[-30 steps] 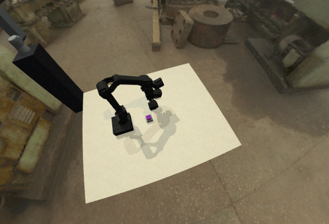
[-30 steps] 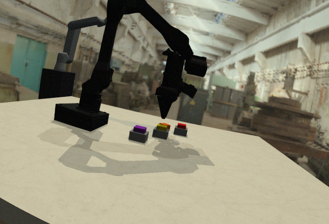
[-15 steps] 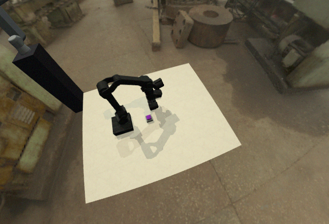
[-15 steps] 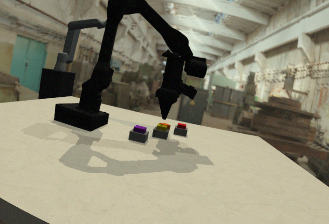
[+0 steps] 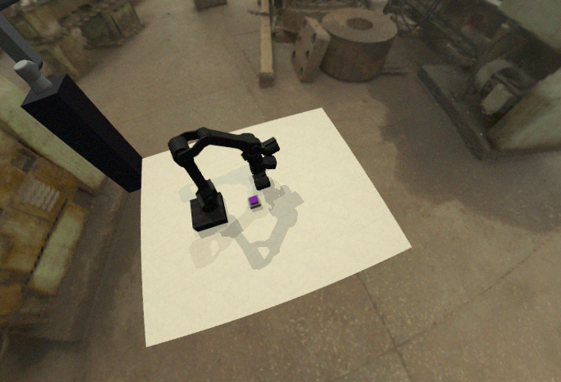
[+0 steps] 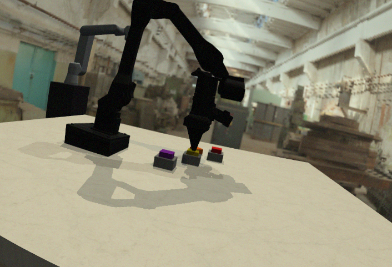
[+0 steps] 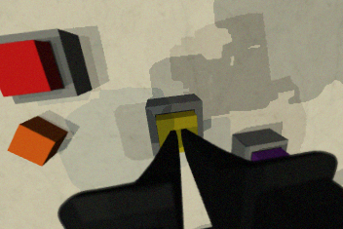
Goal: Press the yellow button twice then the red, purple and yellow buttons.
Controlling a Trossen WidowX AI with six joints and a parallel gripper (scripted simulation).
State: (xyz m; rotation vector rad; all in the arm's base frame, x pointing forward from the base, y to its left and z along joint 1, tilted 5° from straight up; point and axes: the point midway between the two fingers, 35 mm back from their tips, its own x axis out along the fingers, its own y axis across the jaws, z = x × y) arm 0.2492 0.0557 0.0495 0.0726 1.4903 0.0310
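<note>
Gripper pts straight down, jaws pressed together w/ nothing btwn, tip touching top of yellow button in its grey housing on the bench. Purple button sits just beside it toward the arm base, red button on far side. Orange block lies near red button, apart from gripper.

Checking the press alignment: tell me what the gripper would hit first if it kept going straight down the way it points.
The yellow button. The shut gripper points straight down with its tips over that cap, apparently at or touching it; exact contact is hard to judge.
</note>
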